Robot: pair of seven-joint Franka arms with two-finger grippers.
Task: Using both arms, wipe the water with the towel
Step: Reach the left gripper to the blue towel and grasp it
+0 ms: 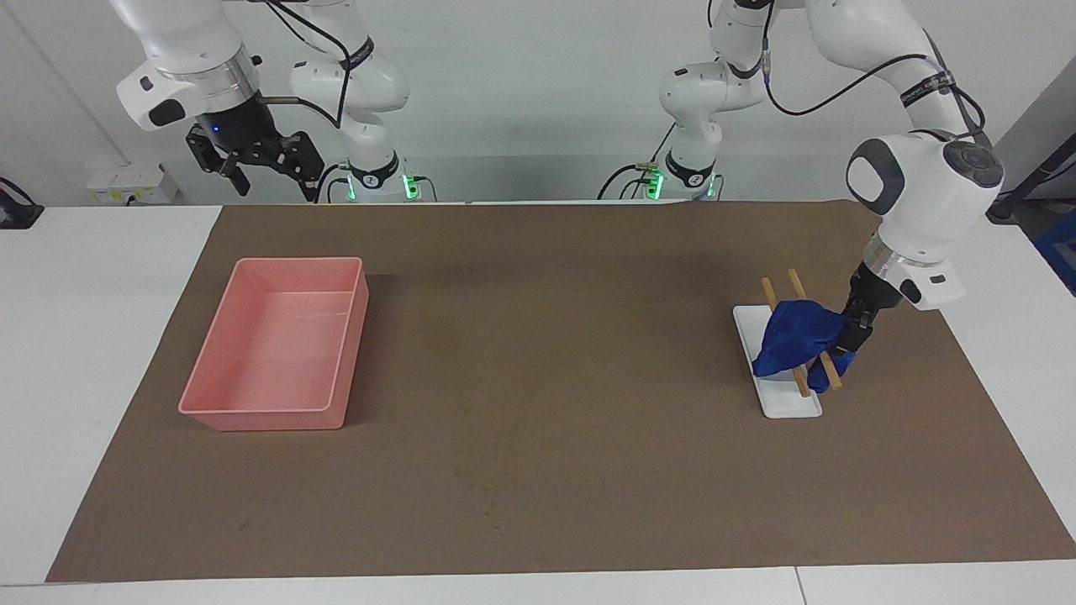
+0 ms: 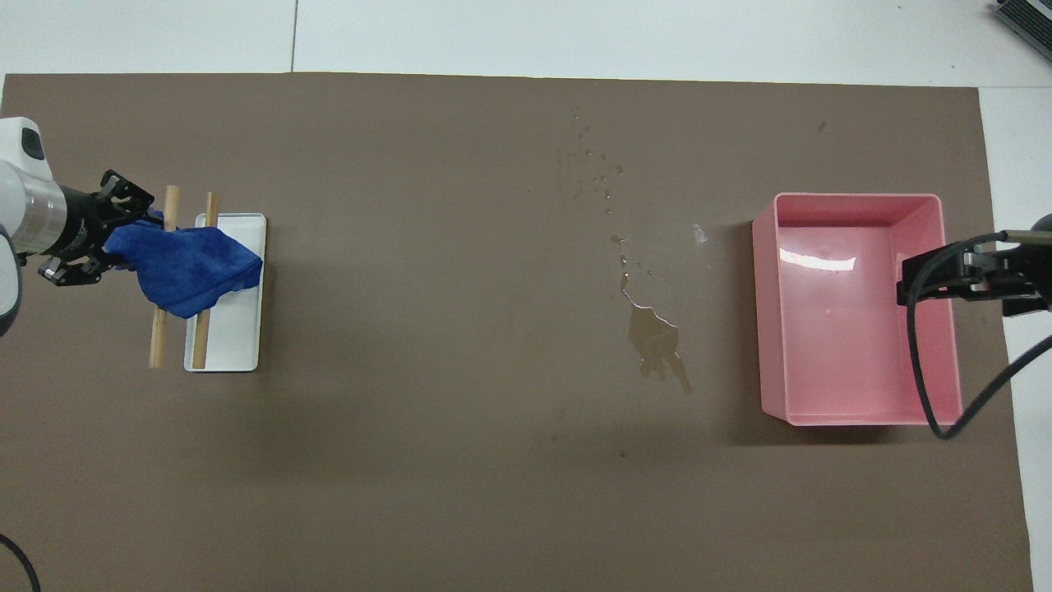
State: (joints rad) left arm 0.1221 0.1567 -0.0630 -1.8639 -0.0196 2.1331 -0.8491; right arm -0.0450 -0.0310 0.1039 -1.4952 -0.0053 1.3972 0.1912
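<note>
High facing camera; steep overhead; shared brown mat (image 1: 555, 378)

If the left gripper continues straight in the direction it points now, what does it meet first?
The left gripper already has the blue towel at its tip, so it would press into the towel first, probably then the wooden sticks under it.

Fuzzy cloth towel (image 1: 794, 336), wooden rods (image 2: 156, 337), glossy, probably plastic pink tray (image 2: 859, 316), matt mat (image 1: 546, 378)
</note>
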